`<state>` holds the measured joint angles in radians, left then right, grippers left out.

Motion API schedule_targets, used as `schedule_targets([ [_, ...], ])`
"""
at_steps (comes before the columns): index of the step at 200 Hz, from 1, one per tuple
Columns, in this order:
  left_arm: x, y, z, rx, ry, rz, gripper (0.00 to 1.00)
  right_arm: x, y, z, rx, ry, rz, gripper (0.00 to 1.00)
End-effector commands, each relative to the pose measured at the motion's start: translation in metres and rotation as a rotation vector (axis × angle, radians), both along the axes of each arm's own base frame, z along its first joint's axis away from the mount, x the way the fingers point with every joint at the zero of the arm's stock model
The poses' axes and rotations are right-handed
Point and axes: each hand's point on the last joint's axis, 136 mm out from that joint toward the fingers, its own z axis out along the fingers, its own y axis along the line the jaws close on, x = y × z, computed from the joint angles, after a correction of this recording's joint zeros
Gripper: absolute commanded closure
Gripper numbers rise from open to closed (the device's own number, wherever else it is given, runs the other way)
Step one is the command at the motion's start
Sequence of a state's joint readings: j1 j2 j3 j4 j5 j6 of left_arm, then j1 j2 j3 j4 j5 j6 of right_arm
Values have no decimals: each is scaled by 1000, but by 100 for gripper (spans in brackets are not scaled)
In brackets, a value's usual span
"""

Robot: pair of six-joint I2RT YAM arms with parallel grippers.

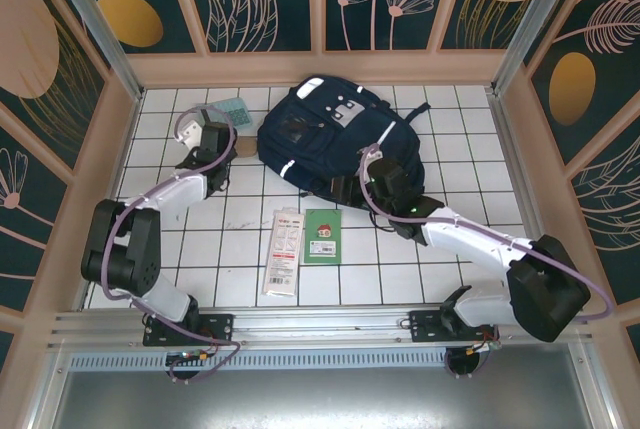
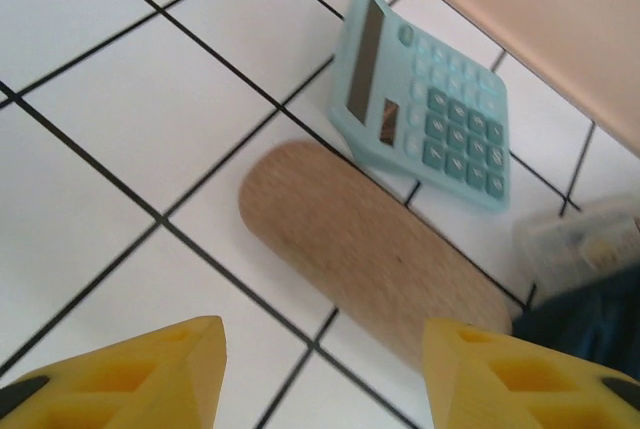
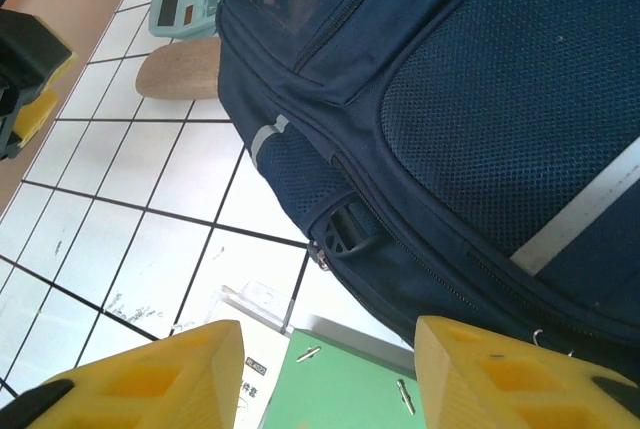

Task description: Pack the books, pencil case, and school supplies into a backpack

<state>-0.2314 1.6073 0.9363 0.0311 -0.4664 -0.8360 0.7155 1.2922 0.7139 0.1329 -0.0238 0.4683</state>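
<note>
The navy backpack point(image 1: 330, 139) lies at the back middle of the tiled table, its zips looking closed. The tan pencil case point(image 2: 370, 249) lies beside the teal calculator point(image 2: 420, 99), left of the backpack. My left gripper point(image 2: 325, 379) hovers open just short of the pencil case point(image 1: 243, 148), nothing between its fingers; its right fingertip point(image 2: 500, 369) overlaps the pouch's end. My right gripper point(image 3: 330, 379) stands open just behind the small green book point(image 3: 340, 389), over the backpack's point(image 3: 450, 99) near edge. The white-and-red pack point(image 1: 285, 249) lies beside the green book point(image 1: 322, 236).
A small clear packet point(image 2: 580, 244) rests against the backpack's corner point(image 2: 590, 319) by the calculator point(image 1: 230, 109). A tan wall point(image 2: 540, 19) rises right behind the calculator. Wooden walls enclose the table on three sides.
</note>
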Motion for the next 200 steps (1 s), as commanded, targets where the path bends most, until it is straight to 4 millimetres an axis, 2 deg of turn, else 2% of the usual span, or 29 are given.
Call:
schedule_targets([
  [1, 25, 10, 1, -51, -37, 16, 45, 6, 15, 18, 30, -58, 43, 51],
  [13, 33, 15, -2, -75, -28, 19, 42, 7, 19, 18, 28, -57, 51, 51],
  [18, 36, 18, -16, -70, 6, 28, 42, 7, 20, 17, 28, -54, 57, 51],
  [41, 50, 27, -29, -57, 57, 47, 41, 7, 26, 12, 28, -42, 77, 51],
  [67, 68, 29, -50, -63, 117, 26, 15, 6, 26, 10, 24, -35, 71, 51],
  [78, 73, 27, -58, -67, 143, 13, 11, 6, 25, 8, 22, -33, 67, 51],
  [138, 71, 22, -99, -125, 273, 57, 12, 6, 25, 6, 21, -29, 61, 51],
  [161, 70, 23, -108, -125, 306, 75, 14, 5, 25, 7, 27, -28, 62, 51],
  [177, 68, 24, -108, -122, 310, 75, 27, 4, 24, 6, 25, -27, 61, 51],
  [191, 63, 25, -107, -110, 310, 72, 31, 4, 23, 6, 25, -30, 57, 51],
  [200, 58, 26, -108, -106, 314, 66, 39, 4, 23, 6, 26, -30, 58, 51],
])
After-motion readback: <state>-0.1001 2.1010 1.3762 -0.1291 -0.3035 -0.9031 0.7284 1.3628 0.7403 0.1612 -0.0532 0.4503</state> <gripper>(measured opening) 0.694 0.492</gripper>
